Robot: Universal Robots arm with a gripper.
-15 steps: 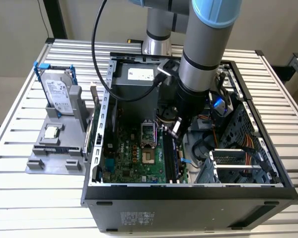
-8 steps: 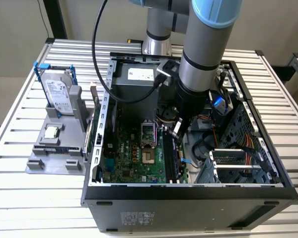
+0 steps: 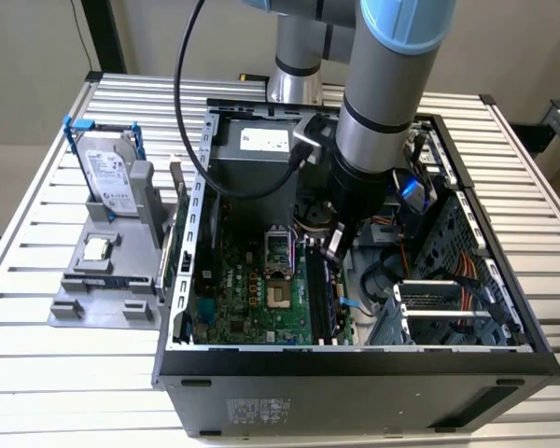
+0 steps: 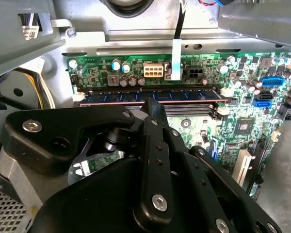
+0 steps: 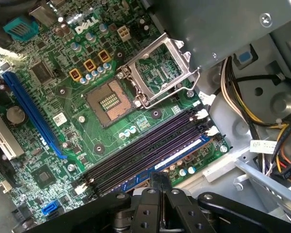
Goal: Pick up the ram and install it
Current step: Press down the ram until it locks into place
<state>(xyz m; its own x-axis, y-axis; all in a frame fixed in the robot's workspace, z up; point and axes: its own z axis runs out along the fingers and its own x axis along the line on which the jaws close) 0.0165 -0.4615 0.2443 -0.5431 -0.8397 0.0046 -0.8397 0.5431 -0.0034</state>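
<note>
Ram (image 4: 150, 95) found seated edge-up in an outer memory slot on the motherboard (image 5: 63, 92) inside the open computer case (image 3: 355, 359), right of the empty processor socket (image 5: 109, 102) in the exterior view. End effector (image 4: 150, 104) clenched, fingertips pressed together atop the ram's upper edge. Judged light, stiff, thin and fragile; best gripped by the long bare edges at mid-length, clear of the chips.

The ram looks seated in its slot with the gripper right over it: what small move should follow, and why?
Probably a short straight press down. In the second wrist view the ram lies along a memory slot beside the empty slots, with the gripper at its middle; whether the end latches have closed cannot be told.
</note>
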